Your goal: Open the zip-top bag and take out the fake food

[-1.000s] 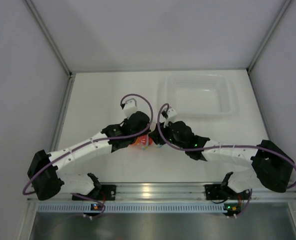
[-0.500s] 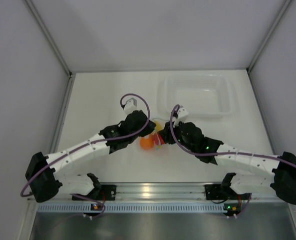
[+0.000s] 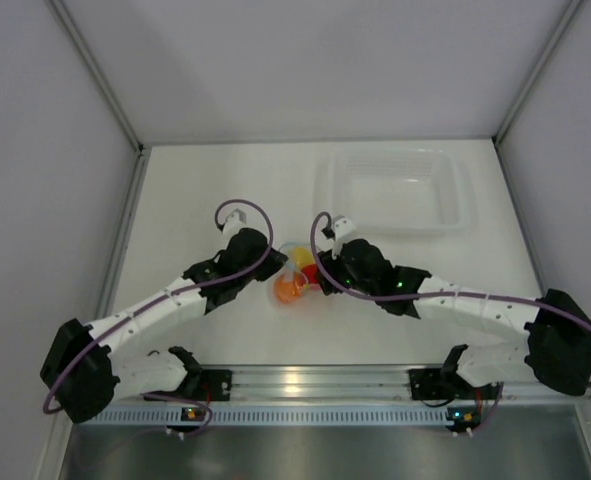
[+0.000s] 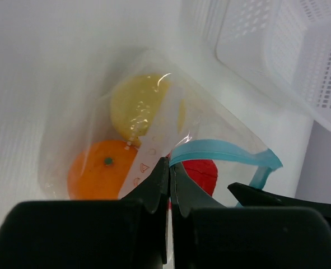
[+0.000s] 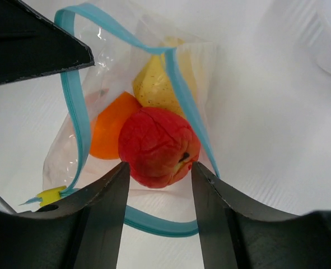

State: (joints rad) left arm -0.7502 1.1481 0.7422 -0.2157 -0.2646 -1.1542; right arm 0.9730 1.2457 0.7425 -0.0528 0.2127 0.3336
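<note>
The zip-top bag [image 3: 287,262] lies on the table between both grippers, its blue zip strip [image 5: 75,106] pulled into an open loop. Inside are the red fruit [image 5: 158,147], the orange fruit [image 5: 109,131] and the yellow fruit [image 5: 154,84]; all three also show through the plastic in the left wrist view: yellow [image 4: 134,106], orange [image 4: 101,171], red [image 4: 201,172]. My left gripper [image 4: 169,163] is shut on the bag's edge just below the zip strip [image 4: 227,151]. My right gripper [image 5: 159,168] is open at the bag's mouth, one finger on each side of the red fruit.
A clear rigid tray [image 3: 395,195] stands empty at the back right; its perforated wall shows in the left wrist view [image 4: 288,50]. White walls close in the table on the left, back and right.
The left gripper has pulled its side of the bag leftward and the bag's mouth has opened. The right gripper has let go and now sits open at the mouth.
</note>
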